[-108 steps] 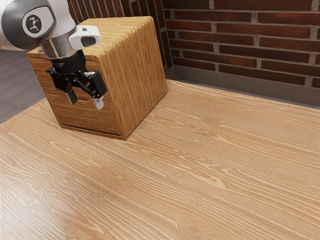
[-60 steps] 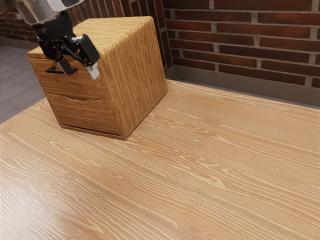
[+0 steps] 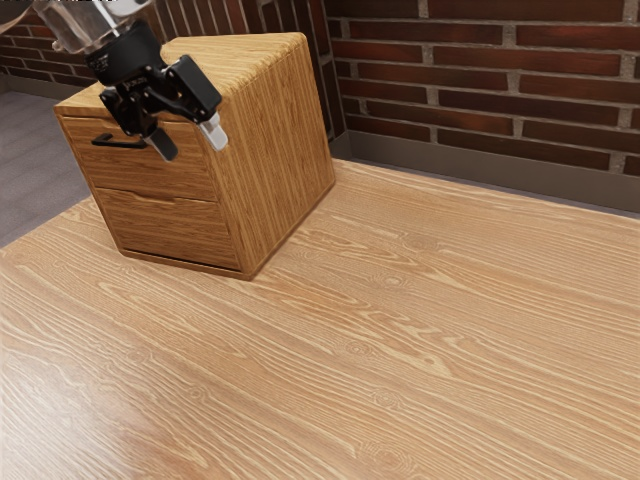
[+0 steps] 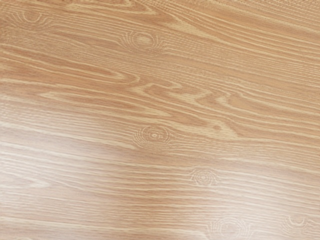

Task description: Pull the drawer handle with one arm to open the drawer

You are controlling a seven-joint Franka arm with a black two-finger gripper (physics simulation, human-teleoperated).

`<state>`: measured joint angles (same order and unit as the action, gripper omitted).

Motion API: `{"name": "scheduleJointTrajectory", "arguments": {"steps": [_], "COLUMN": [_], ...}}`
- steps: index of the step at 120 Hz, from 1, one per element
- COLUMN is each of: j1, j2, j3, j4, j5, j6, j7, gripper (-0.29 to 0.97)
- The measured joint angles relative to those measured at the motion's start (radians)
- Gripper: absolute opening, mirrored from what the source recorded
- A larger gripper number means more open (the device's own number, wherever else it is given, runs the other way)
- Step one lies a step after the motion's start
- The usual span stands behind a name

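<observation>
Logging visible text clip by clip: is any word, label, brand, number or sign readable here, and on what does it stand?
None: there is no readable text in the exterior view or the wrist view.
The wooden drawer cabinet, its black handle, the gripper, the brick wall and the wooden table carry no lettering or marks.

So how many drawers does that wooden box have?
2. The upper drawer, with the black handle, is right by the gripper; the lower drawer sits just under it. Far sides are hidden.
</observation>
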<state>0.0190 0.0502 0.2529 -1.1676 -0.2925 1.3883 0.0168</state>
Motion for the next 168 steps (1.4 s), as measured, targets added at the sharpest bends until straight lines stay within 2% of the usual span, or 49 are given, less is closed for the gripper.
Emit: {"name": "scheduleJointTrajectory", "arguments": {"steps": [13,23,64,86,96,104,121,136,168], "j1": [0.105,0.144,0.140,0.171,0.199,0.211,0.190,0.197,0.220], "j2": [0.021,0.028,0.031,0.037,0.033,0.033,0.021,0.002,-0.050], "j3": [0.000,0.002,0.068,0.090,0.106,0.108,0.164,0.192,0.232], "j4": [-0.004,-0.008,-0.050,-0.060,-0.067,-0.067,-0.081,-0.083,-0.066], "j5": [-0.021,-0.027,-0.072,-0.065,0.008,0.037,-0.014,-0.024,0.021], "j6": [0.017,0.027,0.046,0.056,0.058,0.058,0.022,-0.022,-0.128], "j7": [0.039,0.063,0.057,0.037,-0.017,-0.056,-0.159,-0.319,-0.653], "gripper": [0.68,0.68,0.68,0.68,0.68,0.68,0.67,0.66,0.67]}}
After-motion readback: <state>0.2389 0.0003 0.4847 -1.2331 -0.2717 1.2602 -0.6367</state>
